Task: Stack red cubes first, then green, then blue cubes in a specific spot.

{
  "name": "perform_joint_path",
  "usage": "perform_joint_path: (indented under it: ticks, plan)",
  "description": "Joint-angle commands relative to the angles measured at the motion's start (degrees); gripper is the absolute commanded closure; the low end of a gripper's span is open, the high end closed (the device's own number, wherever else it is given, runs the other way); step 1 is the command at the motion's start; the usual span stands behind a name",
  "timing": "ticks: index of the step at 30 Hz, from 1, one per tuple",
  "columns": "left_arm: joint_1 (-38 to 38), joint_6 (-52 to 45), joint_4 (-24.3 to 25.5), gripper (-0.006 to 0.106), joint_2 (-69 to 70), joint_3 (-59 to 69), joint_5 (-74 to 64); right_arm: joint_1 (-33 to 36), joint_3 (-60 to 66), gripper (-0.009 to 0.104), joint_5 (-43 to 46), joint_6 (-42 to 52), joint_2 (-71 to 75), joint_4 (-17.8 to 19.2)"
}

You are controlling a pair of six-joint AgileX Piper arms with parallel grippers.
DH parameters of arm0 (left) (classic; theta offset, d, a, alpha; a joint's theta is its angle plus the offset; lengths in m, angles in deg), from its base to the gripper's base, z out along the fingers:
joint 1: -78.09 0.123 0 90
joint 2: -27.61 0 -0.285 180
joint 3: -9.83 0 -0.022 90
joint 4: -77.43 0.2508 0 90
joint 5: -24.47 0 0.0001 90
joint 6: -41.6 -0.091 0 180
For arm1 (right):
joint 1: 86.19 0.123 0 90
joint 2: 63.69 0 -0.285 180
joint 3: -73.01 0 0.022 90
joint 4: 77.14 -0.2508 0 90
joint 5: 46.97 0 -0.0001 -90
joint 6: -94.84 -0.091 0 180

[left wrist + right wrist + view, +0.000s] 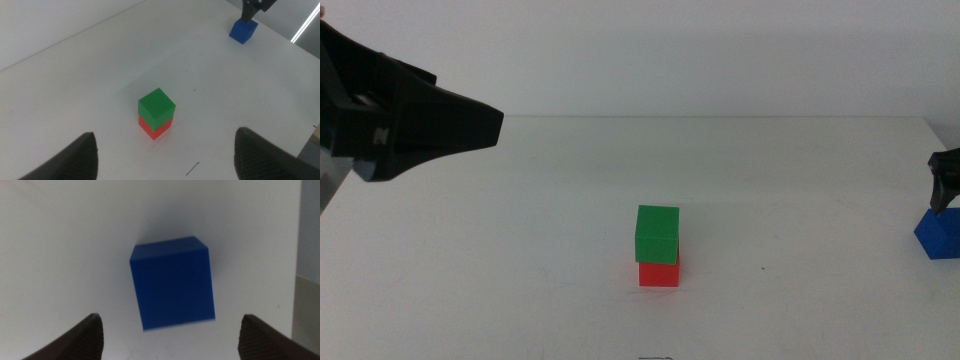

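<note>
Blue cube (172,282) unheld, centred between wide-open right gripper (170,335) jaws. Left gripper (165,155) open, empty. Risk: green cube (657,233) overhung red cube (659,272); off-centre placement could topple stack.

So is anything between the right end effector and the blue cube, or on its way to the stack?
Nothing visible. The open right end effector hangs just above the blue cube; bare table lies between it and the green cube.

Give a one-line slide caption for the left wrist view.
Green cube stacked on red cube; blue cube apart.
</note>
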Motion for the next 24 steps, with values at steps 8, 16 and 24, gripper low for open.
perform_joint_path:
  ticks: [8,16,24]
  plan:
    - [0.06,-0.14,-3.03,0.007,0.62,-1.29,2.52,-0.44,-1.90,0.013,2.76,1.14,-1.68,2.20]
    - [0.06,-0.14,-3.03,0.007,0.62,-1.29,2.52,-0.44,-1.90,0.040,4.37,1.14,-4.30,2.64]
    - [0.06,-0.14,-3.03,0.007,0.62,-1.29,2.52,-0.43,-1.90,0.096,1.77,0.33,-3.54,2.37]
